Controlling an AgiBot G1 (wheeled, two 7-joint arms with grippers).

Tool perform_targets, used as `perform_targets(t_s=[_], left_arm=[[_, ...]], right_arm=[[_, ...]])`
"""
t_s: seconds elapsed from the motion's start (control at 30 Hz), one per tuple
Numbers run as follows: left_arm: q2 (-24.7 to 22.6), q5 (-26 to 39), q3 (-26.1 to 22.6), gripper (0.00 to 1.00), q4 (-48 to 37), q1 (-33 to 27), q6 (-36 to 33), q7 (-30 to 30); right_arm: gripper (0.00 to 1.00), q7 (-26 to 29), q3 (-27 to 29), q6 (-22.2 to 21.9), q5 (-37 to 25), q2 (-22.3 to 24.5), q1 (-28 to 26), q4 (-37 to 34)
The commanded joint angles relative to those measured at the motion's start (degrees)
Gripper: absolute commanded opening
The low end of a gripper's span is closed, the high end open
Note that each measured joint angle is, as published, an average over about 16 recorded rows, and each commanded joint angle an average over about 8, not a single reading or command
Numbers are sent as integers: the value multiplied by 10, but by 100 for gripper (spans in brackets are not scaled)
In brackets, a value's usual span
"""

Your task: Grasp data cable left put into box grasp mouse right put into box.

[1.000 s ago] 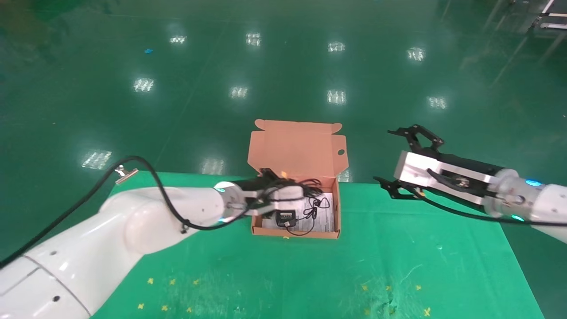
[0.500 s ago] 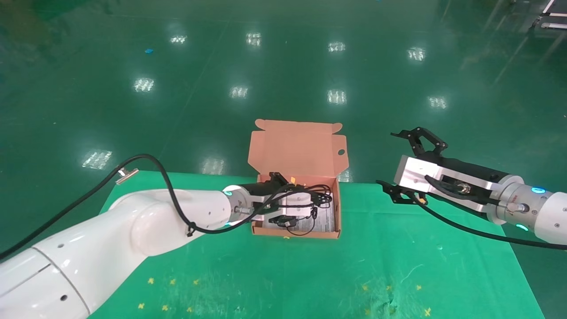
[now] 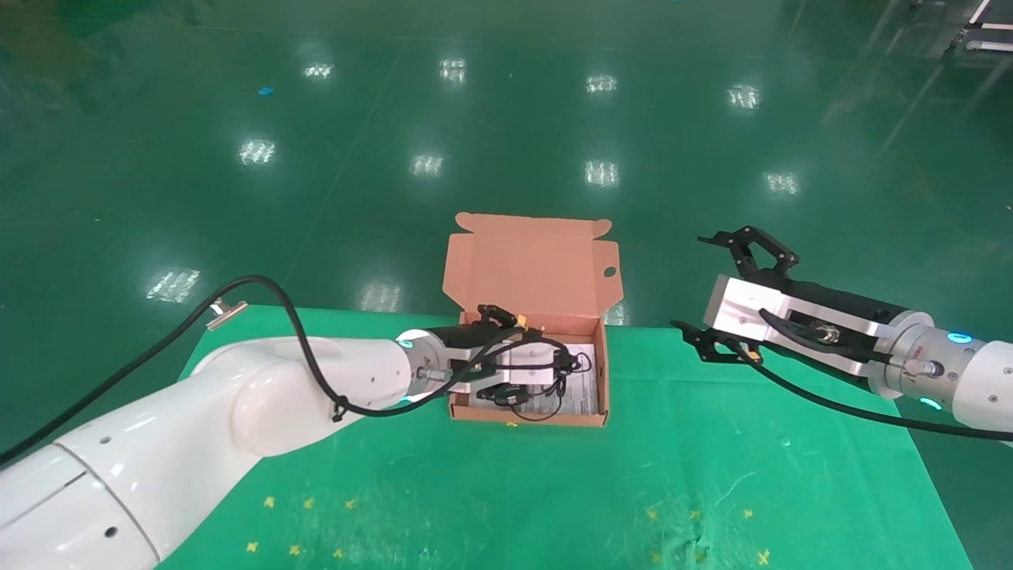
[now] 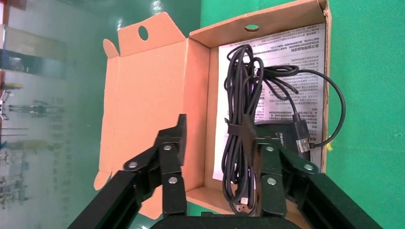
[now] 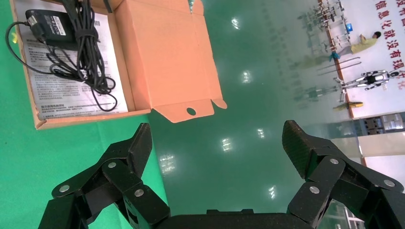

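Observation:
The salmon-orange box (image 3: 526, 417) stands open at the table's far middle, its lid upright. The data cable (image 4: 241, 95), a tied black bundle, lies lengthwise on the white sheet inside, also seen in the head view (image 3: 566, 360). The black mouse (image 4: 286, 138) rests in the box beside it, label up, its thin cord looped out. My left gripper (image 3: 521, 356) hovers over the box's left half, open (image 4: 222, 138); the bundle's near end lies between the fingers, beside one finger (image 4: 267, 162). My right gripper (image 3: 688, 281) is open and holds nothing, right of the box.
The green mat (image 3: 554, 491) covers the table, with small yellow marks near its front edge. The table's far edge runs just behind the box, and beyond it lies glossy green floor (image 3: 506, 119). In the right wrist view the box (image 5: 167, 57) lies off to one side of that gripper (image 5: 217, 138).
My left gripper has opened a little over the box and the cable bundle has come down onto the sheet. My right arm drew back slightly to the right.

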State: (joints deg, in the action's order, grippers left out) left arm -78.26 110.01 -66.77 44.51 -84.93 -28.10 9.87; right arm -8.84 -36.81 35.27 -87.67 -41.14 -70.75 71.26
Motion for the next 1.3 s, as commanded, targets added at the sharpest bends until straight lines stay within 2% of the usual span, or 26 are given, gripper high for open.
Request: perform_targets(t_s=[0.03, 0.3, 0.67, 1.3], left_arm=[[0, 2, 1, 100, 0, 1, -1, -1], [24, -8, 15, 100, 15, -25, 4, 24], [44, -15, 42, 100, 8, -56, 5, 67], [154, -202, 173, 100, 85, 24, -158, 52]], right_arm=[[100, 0, 0, 1, 1, -1, 0, -2], [100, -9, 10, -2, 5, 10, -9, 7], [100, -25, 14, 32, 10, 31, -26, 16], [100, 36, 67, 163, 133, 40, 5, 18]])
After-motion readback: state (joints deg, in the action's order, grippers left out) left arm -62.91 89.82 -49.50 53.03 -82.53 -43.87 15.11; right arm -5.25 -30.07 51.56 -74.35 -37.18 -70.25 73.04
